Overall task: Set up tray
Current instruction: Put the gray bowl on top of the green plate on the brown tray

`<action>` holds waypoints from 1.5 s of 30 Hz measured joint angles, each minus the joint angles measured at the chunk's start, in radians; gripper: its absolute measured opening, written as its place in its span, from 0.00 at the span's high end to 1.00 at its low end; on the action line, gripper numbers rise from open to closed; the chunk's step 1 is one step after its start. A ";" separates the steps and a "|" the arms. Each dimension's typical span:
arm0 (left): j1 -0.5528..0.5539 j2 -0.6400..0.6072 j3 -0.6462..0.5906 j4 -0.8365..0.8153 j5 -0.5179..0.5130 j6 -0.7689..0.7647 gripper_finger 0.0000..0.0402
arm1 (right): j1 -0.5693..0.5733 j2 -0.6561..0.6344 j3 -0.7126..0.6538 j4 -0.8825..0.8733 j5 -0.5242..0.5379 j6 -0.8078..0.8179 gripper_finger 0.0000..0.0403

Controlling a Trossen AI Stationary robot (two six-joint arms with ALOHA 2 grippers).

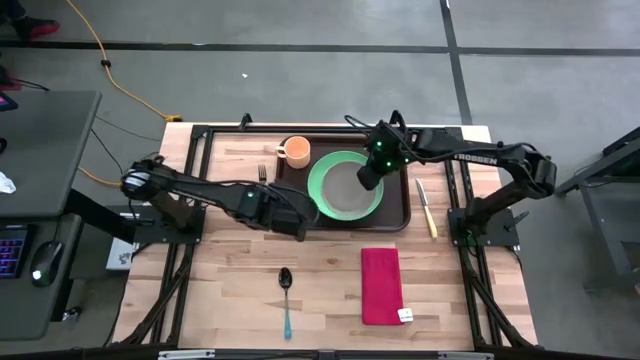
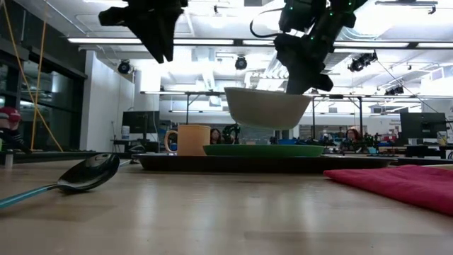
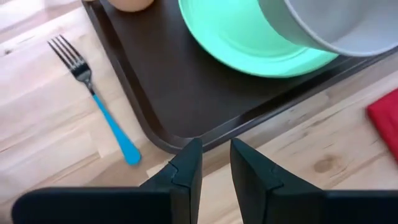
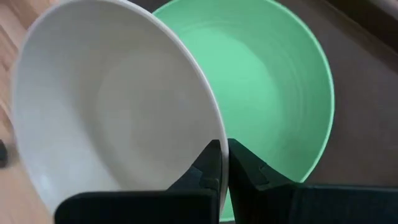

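The dark brown tray (image 1: 396,214) lies at the table's far middle and carries an orange mug (image 1: 296,152) and a green plate (image 1: 321,190). A pale grey bowl (image 2: 267,106) hangs just above the plate, with my right gripper (image 4: 224,152) shut on its rim. My left gripper (image 3: 214,152) hovers above the tray's near left corner (image 3: 168,140). Its fingers stand a little apart with nothing between them. My right gripper pinches the bowl's rim (image 4: 216,132) on the side toward the table's right edge, one finger inside the bowl and one outside. The fingers slant down from the far right. The bowl hangs about level, mouth up, clear of the green plate (image 2: 262,150).
A blue-handled fork (image 3: 99,106) lies on the wood left of the tray, a knife (image 1: 427,207) right of it. Nearer the front edge lie a blue-handled spoon (image 1: 286,298) and a folded red napkin (image 1: 380,285), with bare wood between them.
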 joint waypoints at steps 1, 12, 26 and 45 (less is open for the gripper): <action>0.000 -0.024 -0.026 0.028 -0.004 0.004 0.72 | -0.009 0.000 0.000 0.003 -0.003 0.000 1.00; -0.042 -0.301 -0.368 0.321 -0.030 0.061 0.72 | -0.072 0.001 0.000 0.008 -0.034 -0.002 1.00; -0.052 -0.669 -0.738 0.638 -0.029 0.214 0.72 | -0.102 0.072 0.000 0.062 -0.053 0.043 1.00; -0.052 -1.046 -0.954 0.701 0.004 0.355 0.72 | -0.135 0.165 0.003 0.120 -0.086 0.144 1.00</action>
